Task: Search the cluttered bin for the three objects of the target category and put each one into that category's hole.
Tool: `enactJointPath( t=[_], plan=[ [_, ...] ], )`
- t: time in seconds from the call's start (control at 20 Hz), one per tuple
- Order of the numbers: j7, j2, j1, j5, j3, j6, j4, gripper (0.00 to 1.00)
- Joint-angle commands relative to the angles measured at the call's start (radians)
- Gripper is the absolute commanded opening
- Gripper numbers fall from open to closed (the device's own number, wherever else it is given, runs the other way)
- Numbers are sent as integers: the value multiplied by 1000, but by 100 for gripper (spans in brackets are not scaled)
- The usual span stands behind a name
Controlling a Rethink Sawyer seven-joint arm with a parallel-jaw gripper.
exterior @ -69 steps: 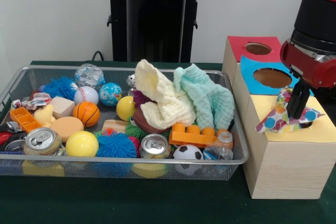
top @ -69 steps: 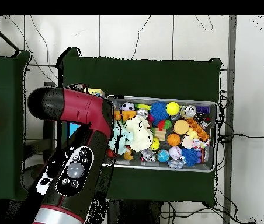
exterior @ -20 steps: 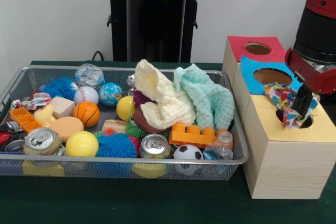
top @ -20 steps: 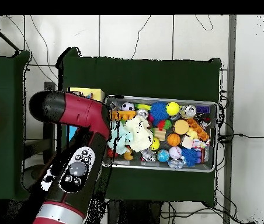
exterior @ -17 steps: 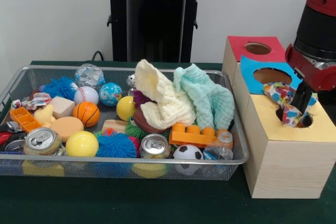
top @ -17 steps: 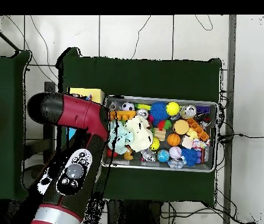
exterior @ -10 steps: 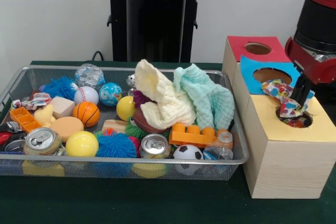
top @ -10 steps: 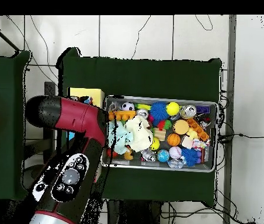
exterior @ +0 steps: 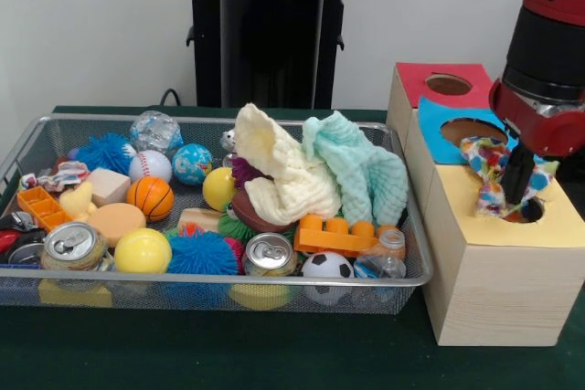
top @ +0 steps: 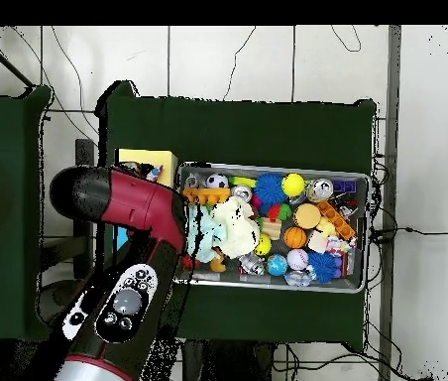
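A polka-dot cloth (exterior: 484, 175) is bunched at the left rim of the round hole (exterior: 530, 213) in the yellow-topped box (exterior: 475, 226), partly inside it. My gripper (exterior: 516, 184) reaches down into that hole right beside the cloth and touches it; its jaws show in front of the cloth. In the mesh bin (exterior: 27, 139) a cream cloth (exterior: 279, 171) and a mint cloth (exterior: 361, 166) lie heaped at the right end. In the overhead view the arm (top: 119, 213) covers the box and gripper; the cream cloth (top: 236, 226) and mint cloth (top: 203, 240) show.
Behind the yellow top are a blue-topped hole (exterior: 471, 132) and a red-topped hole (exterior: 448, 85). The bin also holds balls (exterior: 143, 250), soda cans (exterior: 269, 254), spiky toys (exterior: 201, 253), an orange block (exterior: 336, 235) and sponges (exterior: 114, 221).
The cloth, spread over the box top 3.5 s ago, is now gathered at the hole. Over the last second the gripper moved sideways and slightly down.
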Motion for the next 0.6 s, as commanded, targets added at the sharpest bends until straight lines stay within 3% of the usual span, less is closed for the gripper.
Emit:
enactJointPath(
  t=[0.05, 0.6],
  plan=[
    [161, 153, -59, 25, 168, -160, 146, 0],
    [161, 185, -61, 26, 168, -144, 105, 0]
  ],
)
